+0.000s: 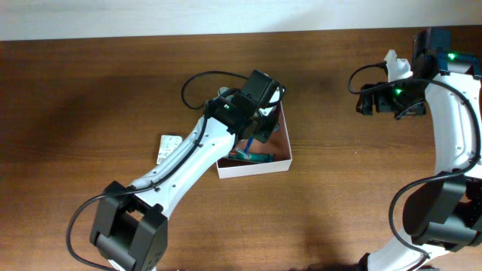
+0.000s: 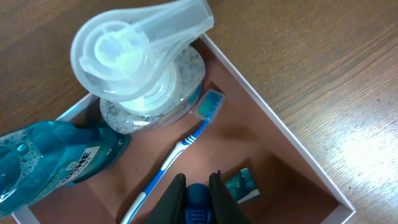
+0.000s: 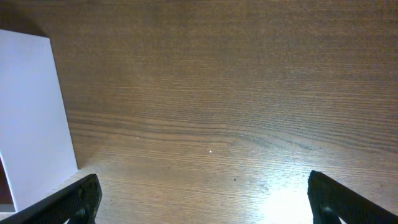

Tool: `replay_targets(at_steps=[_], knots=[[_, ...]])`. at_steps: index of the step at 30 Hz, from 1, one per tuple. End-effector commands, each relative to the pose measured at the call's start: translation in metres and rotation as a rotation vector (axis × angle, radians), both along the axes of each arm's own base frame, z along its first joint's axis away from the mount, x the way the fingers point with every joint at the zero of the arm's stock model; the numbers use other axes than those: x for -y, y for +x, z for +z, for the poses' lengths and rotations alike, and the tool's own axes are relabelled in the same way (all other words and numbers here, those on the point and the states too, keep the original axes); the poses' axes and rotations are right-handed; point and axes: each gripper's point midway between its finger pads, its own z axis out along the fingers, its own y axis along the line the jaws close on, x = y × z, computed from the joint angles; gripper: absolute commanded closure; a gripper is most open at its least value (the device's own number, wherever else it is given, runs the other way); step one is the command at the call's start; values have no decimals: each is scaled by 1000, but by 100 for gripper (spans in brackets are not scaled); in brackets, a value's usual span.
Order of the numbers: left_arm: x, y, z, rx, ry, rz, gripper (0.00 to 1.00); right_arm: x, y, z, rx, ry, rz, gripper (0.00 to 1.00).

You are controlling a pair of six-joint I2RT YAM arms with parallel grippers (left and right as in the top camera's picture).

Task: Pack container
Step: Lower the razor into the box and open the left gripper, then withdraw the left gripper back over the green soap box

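Observation:
The container (image 1: 256,168) is a shallow white-walled box with a reddish-brown inside, at the table's middle. My left gripper (image 1: 254,129) hangs over it. In the left wrist view the gripper (image 2: 198,180) is shut on a small dark blue object (image 2: 199,198) well above the container's floor (image 2: 291,138). Inside lie a clear pump bottle (image 2: 143,68), a teal bottle (image 2: 50,163), a blue toothbrush (image 2: 181,148) and a small green-white item (image 2: 242,185). My right gripper (image 1: 367,99) is open and empty, far right of the box; it shows wide open in the right wrist view (image 3: 202,180).
A small green-white packet (image 1: 169,148) lies on the wooden table left of the box, beside my left arm. The right wrist view shows a white wall (image 3: 31,118) at its left edge and bare wood elsewhere.

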Motion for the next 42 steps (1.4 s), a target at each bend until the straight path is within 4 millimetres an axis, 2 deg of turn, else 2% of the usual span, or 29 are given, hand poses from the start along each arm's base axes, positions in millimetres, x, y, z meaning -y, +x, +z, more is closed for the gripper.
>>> replay_targets(at_steps=[1,2,3,7,10,15,19,23,24,25,29,32,37,42], knots=[[2,-1,-3,-13,8,-20,34,3,0,11,30,-11,-12,1],[2,-1,-4,-16,10,-19,25,3,0,11,30,-12,-12,1],[1,-2,-4,-19,12,-19,23,3,0,11,30,-12,-12,2],[-4,-7,2,-32,21,-15,22,3,0,11,30,-12,-12,2],[-15,-9,12,-39,25,9,22,3,0,11,30,-11,-12,1],[-66,-3,25,-42,81,204,22,3,0,11,29,-11,-12,1],[-104,-4,27,-91,96,319,22,3,0,11,30,-12,-12,2],[-143,-4,21,-158,109,451,18,3,0,11,29,-11,-12,2],[-151,-4,20,-171,108,481,7,3,0,11,30,-12,-12,1],[-160,-3,19,-183,106,514,0,3,0,11,29,-11,-12,1],[-190,-1,16,-212,103,611,1,3,0,11,29,-11,-12,2],[-206,0,12,-224,104,650,1,3,0,11,29,-11,-12,1],[-218,-2,-4,-273,78,681,1,3,0,11,30,-12,-12,2],[-232,-5,-33,-294,80,716,1,3,0,11,30,-12,-12,1]])
